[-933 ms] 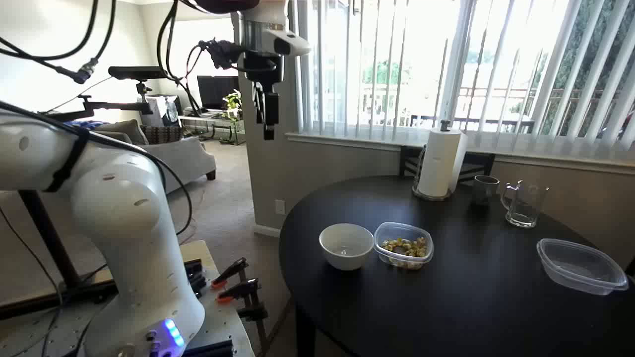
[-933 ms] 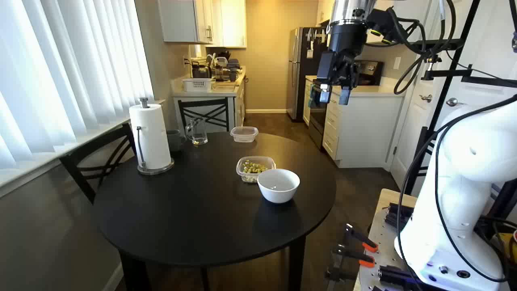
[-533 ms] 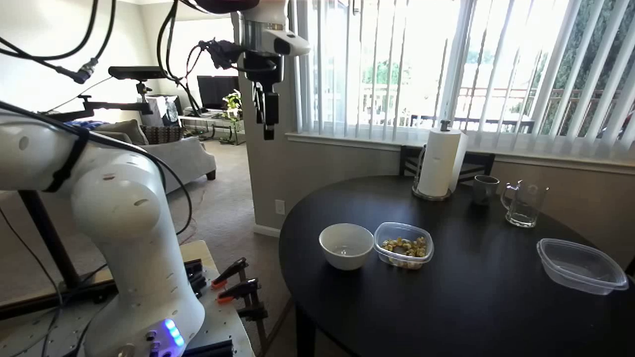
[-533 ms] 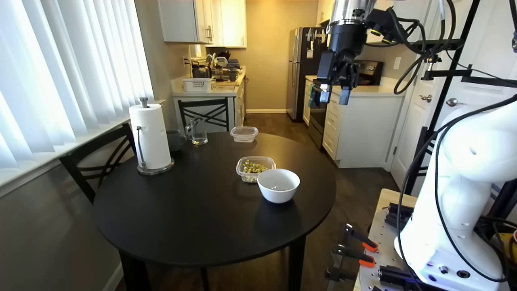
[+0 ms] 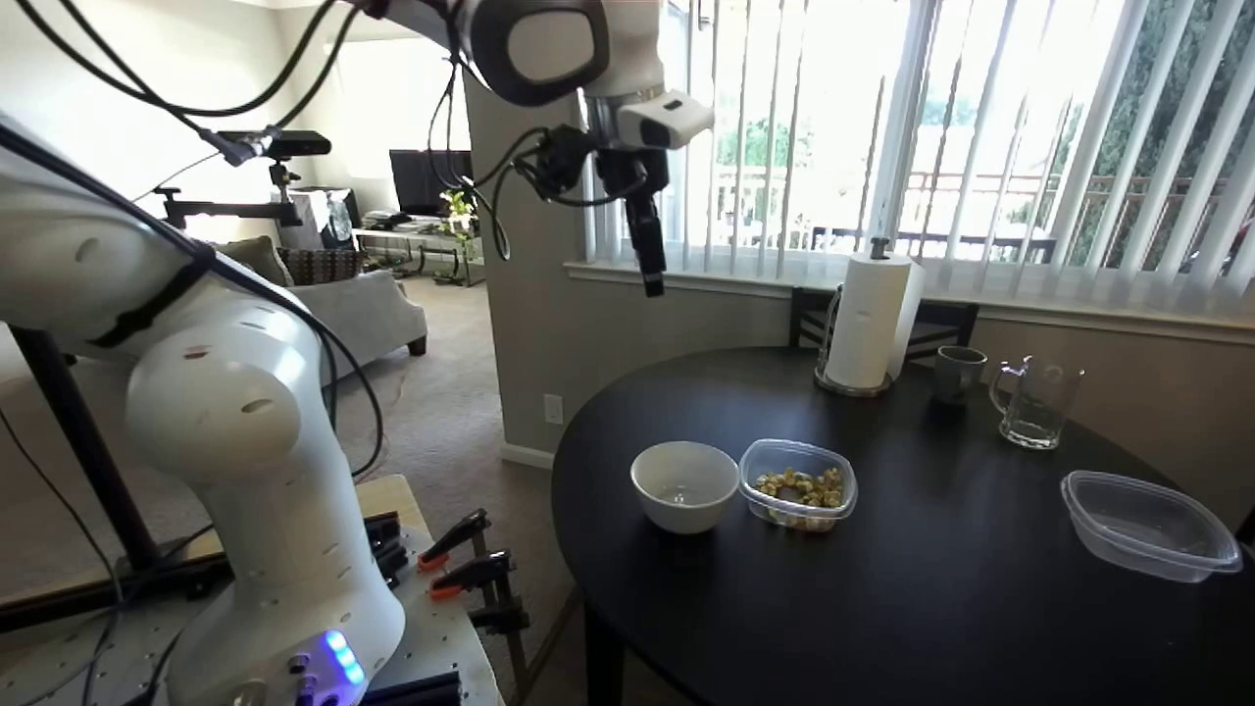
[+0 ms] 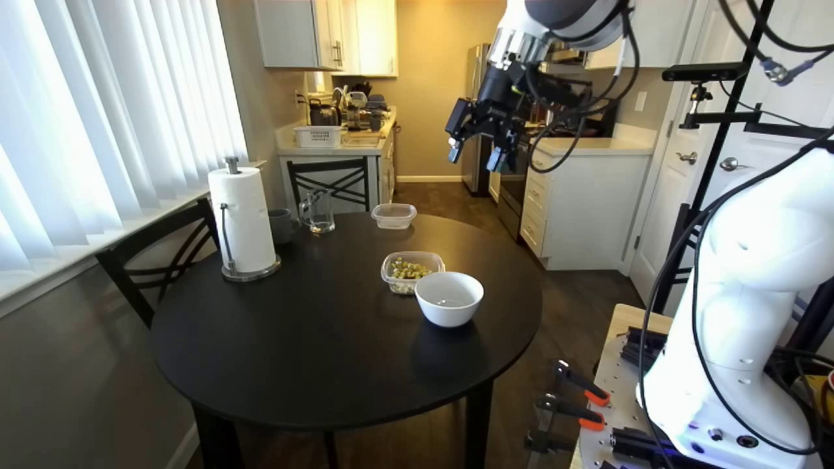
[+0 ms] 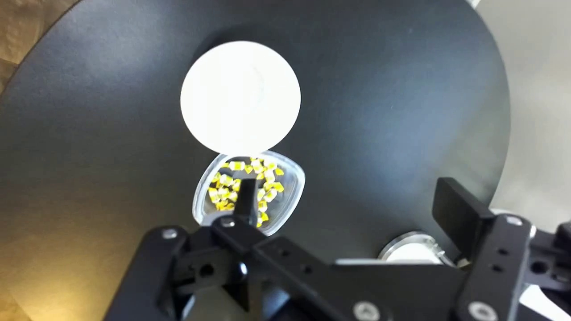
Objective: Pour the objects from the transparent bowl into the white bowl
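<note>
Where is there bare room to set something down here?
The table is bare between the paper roll and white bowl, and between the loaded tub and other tub. Crowded where white bowl and loaded tub sit close, and around paper roll, mug and glass.

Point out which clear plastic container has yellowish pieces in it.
The container beside the white bowl: only it shows pieces inside. The other container is nearer the glass mug.

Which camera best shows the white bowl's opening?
The wrist view: from above, the white bowl shows its whole opening uncovered, though overexposed. Both exterior views show it at a slant, with the bowl's side.
</note>
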Robot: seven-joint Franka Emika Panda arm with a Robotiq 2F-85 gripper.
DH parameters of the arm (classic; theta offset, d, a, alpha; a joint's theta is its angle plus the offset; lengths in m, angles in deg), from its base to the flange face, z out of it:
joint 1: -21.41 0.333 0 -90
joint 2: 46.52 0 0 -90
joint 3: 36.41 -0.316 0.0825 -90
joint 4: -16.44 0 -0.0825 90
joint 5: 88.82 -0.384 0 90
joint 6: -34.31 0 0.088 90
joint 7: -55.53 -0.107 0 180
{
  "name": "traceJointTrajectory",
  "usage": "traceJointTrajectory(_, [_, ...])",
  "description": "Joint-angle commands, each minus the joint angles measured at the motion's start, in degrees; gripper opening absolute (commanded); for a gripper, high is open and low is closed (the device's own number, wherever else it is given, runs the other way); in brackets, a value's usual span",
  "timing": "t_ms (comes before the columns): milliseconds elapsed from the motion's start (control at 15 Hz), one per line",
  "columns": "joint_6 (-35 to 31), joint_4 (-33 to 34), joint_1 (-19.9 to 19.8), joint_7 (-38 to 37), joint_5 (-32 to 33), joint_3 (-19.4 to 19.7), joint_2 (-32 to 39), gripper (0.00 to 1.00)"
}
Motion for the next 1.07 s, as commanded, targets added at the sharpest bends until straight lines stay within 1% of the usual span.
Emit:
traceJointTrajectory(0, [-11.6,1.8,-3.9,-5.6,0.5,-0.1,14.4,1.00])
traceJointTrajectory(133, [-17.0,2.7,-5.1,-9.2,0.8,0.1,22.5,1.00])
traceJointTrajectory(267, [-20.9,4.1,-5.2,-14.3,0.6,-0.1,30.2,1.00])
traceJointTrajectory(467, [-24.8,9.4,-2.9,-19.5,-1.4,1.1,41.0,1.00])
traceJointTrajectory(600, [-25.1,13.3,-1.5,-21.0,-5.0,2.1,45.4,1.00])
traceJointTrajectory(733, [-25.4,16.5,-1.1,-21.4,-9.0,2.9,48.6,1.00])
traceJointTrajectory(867, [-26.2,18.9,-1.3,-22.5,-10.6,4.4,51.2,1.00])
traceJointTrajectory(1000, [-26.7,20.2,-1.7,-23.8,-10.5,6.5,53.3,1.00])
